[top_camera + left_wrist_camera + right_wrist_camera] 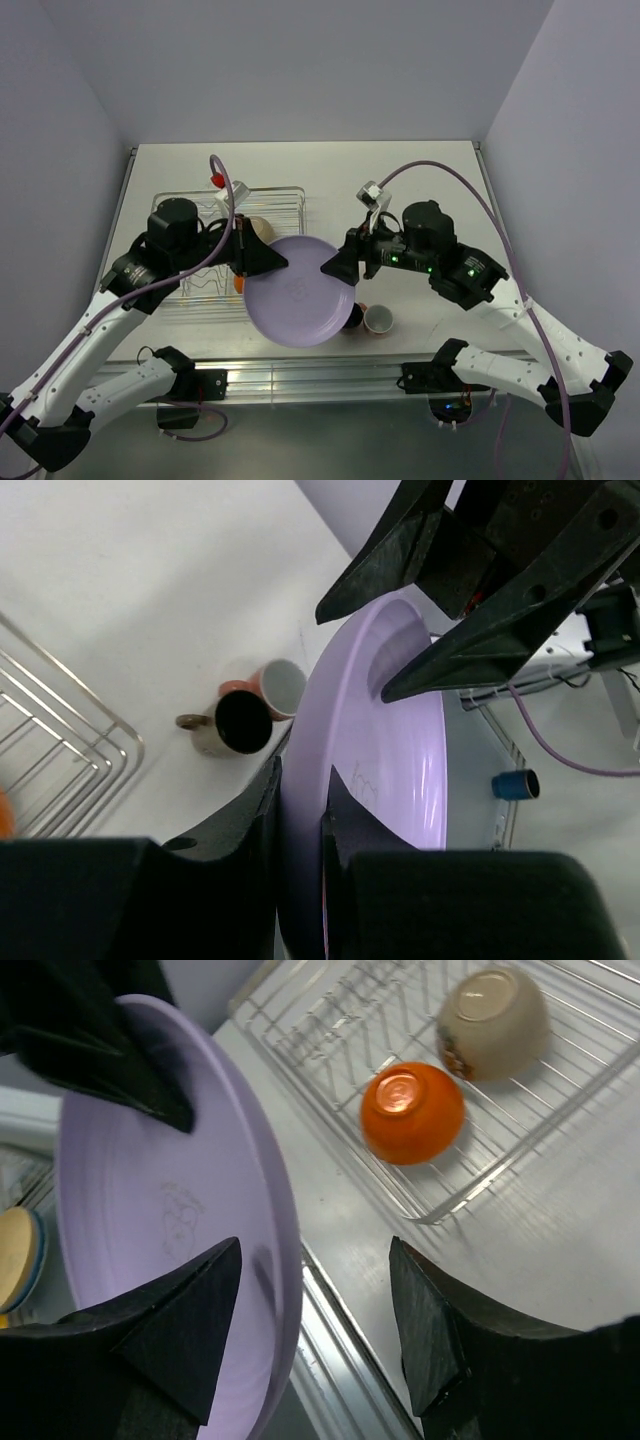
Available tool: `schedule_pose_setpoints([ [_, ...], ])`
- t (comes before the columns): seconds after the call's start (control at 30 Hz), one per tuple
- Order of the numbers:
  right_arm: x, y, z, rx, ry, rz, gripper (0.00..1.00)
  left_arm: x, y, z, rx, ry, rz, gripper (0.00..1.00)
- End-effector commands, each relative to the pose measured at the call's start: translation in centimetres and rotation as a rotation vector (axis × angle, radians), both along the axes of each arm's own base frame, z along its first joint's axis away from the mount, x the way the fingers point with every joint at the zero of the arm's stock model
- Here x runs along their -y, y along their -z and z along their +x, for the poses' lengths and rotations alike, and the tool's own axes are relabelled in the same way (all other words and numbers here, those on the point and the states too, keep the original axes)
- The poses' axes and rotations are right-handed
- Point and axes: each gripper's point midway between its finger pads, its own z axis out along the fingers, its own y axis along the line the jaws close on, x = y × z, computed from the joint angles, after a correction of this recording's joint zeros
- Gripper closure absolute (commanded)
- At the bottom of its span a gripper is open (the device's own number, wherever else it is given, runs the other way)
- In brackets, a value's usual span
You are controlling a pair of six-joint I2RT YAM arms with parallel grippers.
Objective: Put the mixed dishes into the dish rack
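Lilac plate (300,295): one item, large and flat, held at its left rim in my left claw (280,262), whose fingers (262,810) are clamped on either face of the edge. It sits just off the near right corner of the dish rack (285,200), not in it. My right claw (328,268) is at the plate's opposite rim, jaws spread wide, one finger behind the rim and the other over the plate's face; I cannot tell whether either touches. Dish rack: one silvery wire basket on the left part of the counter (420,190). Orange bowl (412,1112): in the rack, base up. Beige bowl (495,1022): in the rack, beside the orange one and farther from me, base showing. Dark cup (240,723) and pink cup (278,685): on the counter to the right of the rack, side by side, seemingly touching, near the plate's lower right edge.
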Motion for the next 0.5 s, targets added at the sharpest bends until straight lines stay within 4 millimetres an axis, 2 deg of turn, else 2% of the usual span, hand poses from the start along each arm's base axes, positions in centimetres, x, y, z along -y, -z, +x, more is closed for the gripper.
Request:
schedule_pose_setpoints([
  [0.0,-0.8,-3.1,-2.5,0.135,-0.188,0.095,0.32,0.4,-2.5,-1.9,0.07,0.106,-0.098,1.0],
  [0.07,-1.0,-3.5,-3.2,0.144,-0.231,0.112,0.35,0.3,-2.4,-2.3,0.071,0.124,-0.104,1.0],
  [0.13,-1.4,-3.9,-4.2,0.141,-0.31,0.131,0.45,0.4,-2.3,-2.8,0.074,0.15,-0.114,1.0],
  [0.17,-1.6,-3.9,-4.6,0.136,-0.338,0.135,0.53,0.4,-2.2,-2.9,0.072,0.154,-0.113,1.0],
  [0.2,-2.0,-4.0,-5.2,0.123,-0.384,0.149,0.81,0.4,-2.1,-3.2,0.07,0.165,-0.114,1.0],
  [0.23,-2.1,-4.0,-5.3,0.113,-0.399,0.151,0.89,0.3,-2.1,-3.2,0.071,0.167,-0.114,1.0],
  [0.33,-2.7,-3.6,-5.8,0.085,-0.454,0.151,0.91,0.2,-2.6,-4.0,0.086,0.199,-0.137,1.0],
  [0.37,-2.9,-3.3,-5.7,0.077,-0.465,0.147,1.0,0.2,-2.8,-4.2,0.092,0.203,-0.14,1.0],
  [0.47,-3.3,-3.3,-5.7,0.058,-0.488,0.148,1.0,0.0,-3.0,-4.3,0.102,0.204,-0.131,1.0],
])
